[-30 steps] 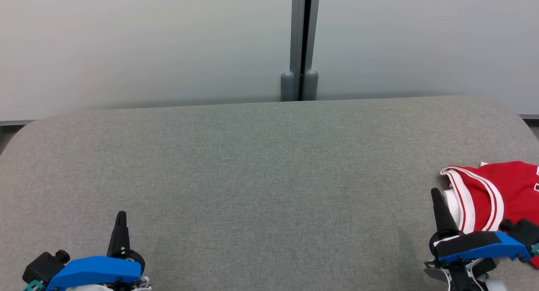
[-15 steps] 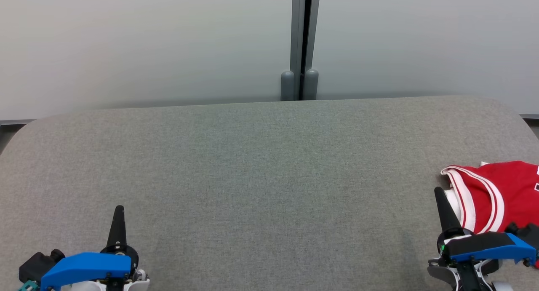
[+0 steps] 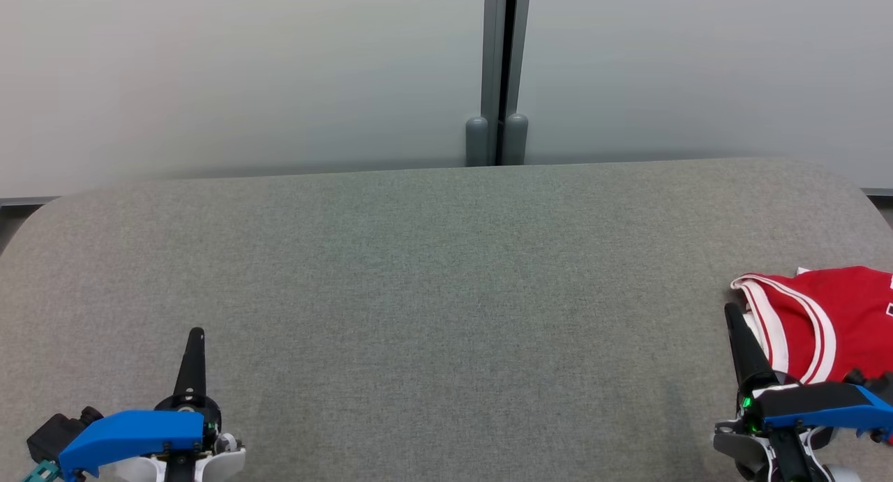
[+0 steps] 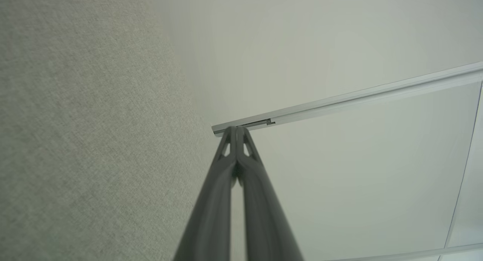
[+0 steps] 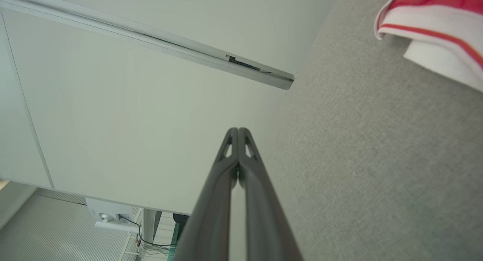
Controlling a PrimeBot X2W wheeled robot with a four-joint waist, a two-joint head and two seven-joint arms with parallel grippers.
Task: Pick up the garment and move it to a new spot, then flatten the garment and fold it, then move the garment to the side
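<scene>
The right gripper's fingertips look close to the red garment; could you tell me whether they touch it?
Apart. The right wrist view shows bare grey surface between the shut tips of the right gripper and the garment.

Grey fabric surface [image 3: 432, 273] — red-white garment [image 3: 830, 314] lying at right edge, folded.

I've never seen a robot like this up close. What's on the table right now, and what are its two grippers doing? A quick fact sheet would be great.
table: grey fabric top
garment: red with white trim, lying at the table's right edge, partly out of frame
left gripper: shut, holding nothing, over bare table at lower left
right gripper: shut, holding nothing, beside the garment's left edge
wall panels: pale, behind the table
</scene>
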